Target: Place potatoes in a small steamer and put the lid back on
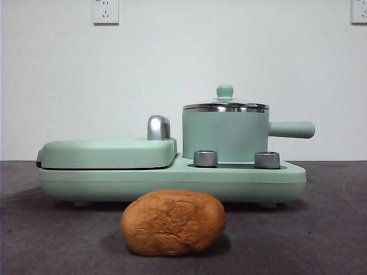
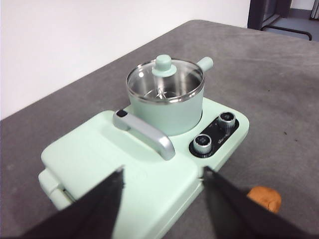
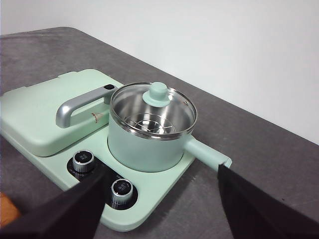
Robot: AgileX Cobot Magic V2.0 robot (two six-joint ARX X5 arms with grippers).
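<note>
An orange-brown potato (image 1: 172, 222) with cracked skin lies on the grey table in front of the appliance; slivers of the potato (image 2: 264, 197) (image 3: 7, 209) show in both wrist views. The small mint-green steamer (image 1: 225, 136) (image 2: 167, 107) (image 3: 144, 142) stands on the appliance's right half, side handle (image 1: 291, 129) pointing right. Its glass lid (image 1: 225, 105) (image 2: 165, 79) (image 3: 153, 110) with a green knob rests on the steamer. My left gripper (image 2: 163, 181) hovers open short of the grill side. My right gripper (image 3: 160, 181) hovers open short of the dials and steamer handle. Neither holds anything.
A flat mint-green grill cover (image 1: 108, 153) with a chrome handle (image 1: 158, 127) (image 2: 144, 133) (image 3: 79, 104) fills the appliance's left half. Two steel dials (image 1: 205, 158) (image 1: 266, 160) sit in front of the steamer. A white wall stands behind.
</note>
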